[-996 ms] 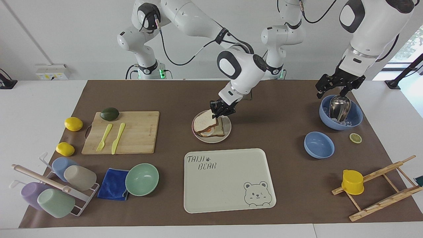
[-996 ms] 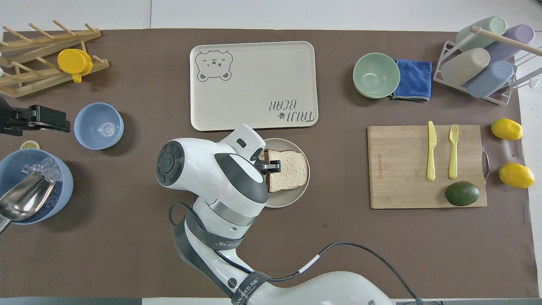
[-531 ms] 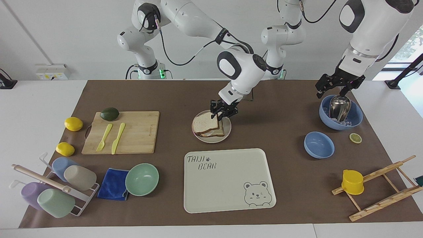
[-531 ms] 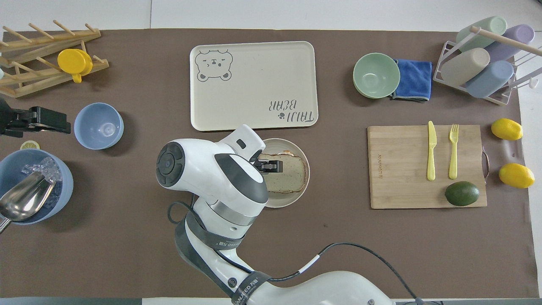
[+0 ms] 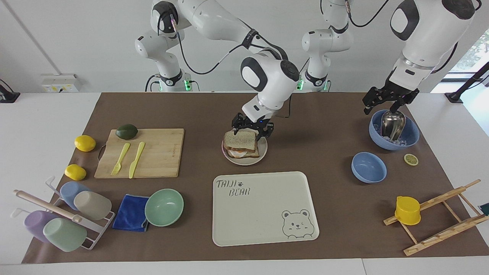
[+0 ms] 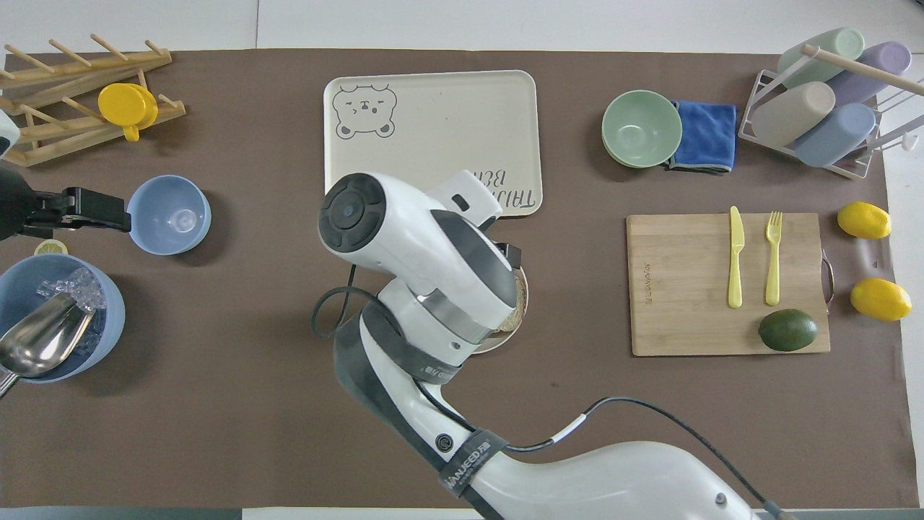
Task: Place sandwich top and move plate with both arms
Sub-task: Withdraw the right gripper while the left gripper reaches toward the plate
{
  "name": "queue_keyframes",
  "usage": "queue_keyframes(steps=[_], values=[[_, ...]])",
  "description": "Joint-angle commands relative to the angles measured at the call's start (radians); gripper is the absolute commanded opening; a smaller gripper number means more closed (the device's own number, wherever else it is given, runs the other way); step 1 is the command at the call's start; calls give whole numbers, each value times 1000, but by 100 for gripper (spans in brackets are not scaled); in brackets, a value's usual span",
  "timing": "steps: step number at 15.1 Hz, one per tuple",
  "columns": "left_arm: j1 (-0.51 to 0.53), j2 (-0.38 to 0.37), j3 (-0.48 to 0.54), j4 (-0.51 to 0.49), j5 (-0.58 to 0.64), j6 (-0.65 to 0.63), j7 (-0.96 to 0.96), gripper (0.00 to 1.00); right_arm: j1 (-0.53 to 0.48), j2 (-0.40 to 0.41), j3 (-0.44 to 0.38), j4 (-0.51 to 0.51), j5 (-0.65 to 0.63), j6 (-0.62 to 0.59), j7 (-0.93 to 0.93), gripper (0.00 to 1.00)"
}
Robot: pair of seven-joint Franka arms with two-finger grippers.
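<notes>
The sandwich top (image 5: 240, 139) lies flat on a bread slice with a fried egg (image 5: 237, 153), on the small round plate (image 5: 244, 162) at mid-table. My right gripper (image 5: 252, 129) is open, its fingers spread just over the edge of the sandwich nearer the robots. In the overhead view the right arm's wrist covers the sandwich, and only a bit of the plate's rim (image 6: 524, 296) shows. My left gripper (image 5: 386, 101) waits, open and empty, over the large blue bowl (image 5: 410, 139); it also shows in the overhead view (image 6: 86, 211).
The cream bear tray (image 5: 263, 214) lies just beside the plate, farther from the robots. The large blue bowl holds ice and a metal scoop (image 5: 393, 123). A small blue bowl (image 5: 368, 167), lemon slice (image 5: 411, 159), cutting board (image 5: 153, 156), mint-green bowl (image 5: 164, 207) and cup rack (image 5: 65, 217) surround.
The sandwich top went from tilted in the right gripper to flat on the stack. The right gripper let go, opened and shifted over the sandwich. The left arm barely moved.
</notes>
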Motion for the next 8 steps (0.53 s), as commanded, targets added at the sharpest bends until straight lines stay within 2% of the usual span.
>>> queue_keyframes(steps=[1,3,8], values=[[-9,-57,-5,-108,-48,76,-15,100,-142,-80,10,-25,77,5,-176,100],[-82,-53,-5,-142,-59,113,-65,100,-260,-123,8,-27,161,-8,-322,100],[-222,-50,-5,-265,-131,261,-165,100,-489,-202,10,-24,177,-138,-538,100]])
